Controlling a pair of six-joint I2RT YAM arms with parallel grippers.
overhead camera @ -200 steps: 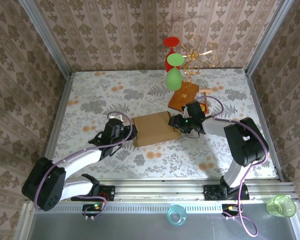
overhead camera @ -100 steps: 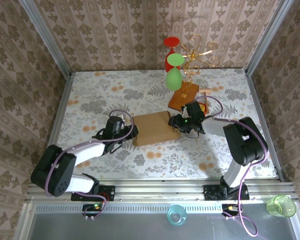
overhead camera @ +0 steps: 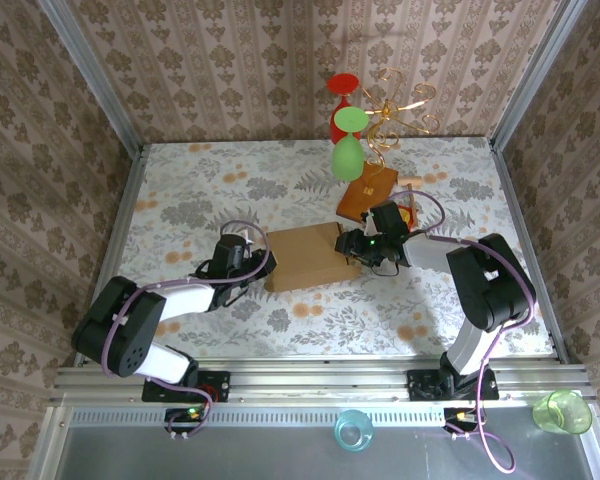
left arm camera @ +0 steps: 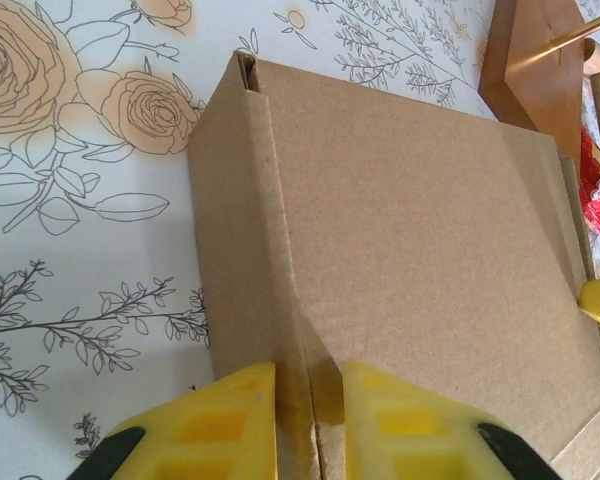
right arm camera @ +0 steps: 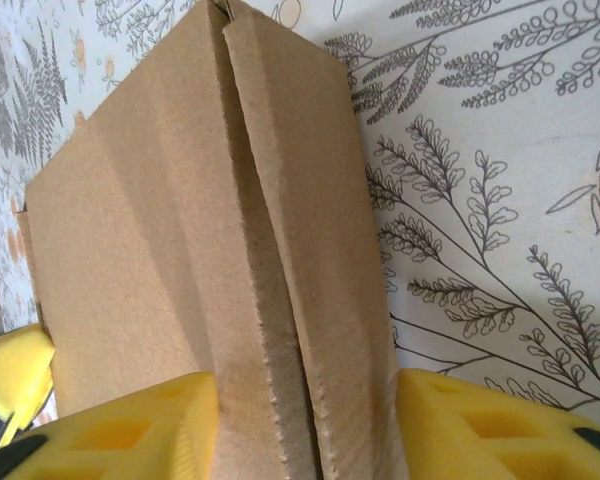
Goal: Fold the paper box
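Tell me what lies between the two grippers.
The paper box fills that stretch: in the top view the left gripper meets its left end, the right gripper its right end.

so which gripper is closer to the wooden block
Right. The right gripper is open around the paper box at the end beside the wooden block; the left gripper holds the opposite end.

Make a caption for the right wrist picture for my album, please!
The right gripper straddles one edge of the paper box on the flowery table.
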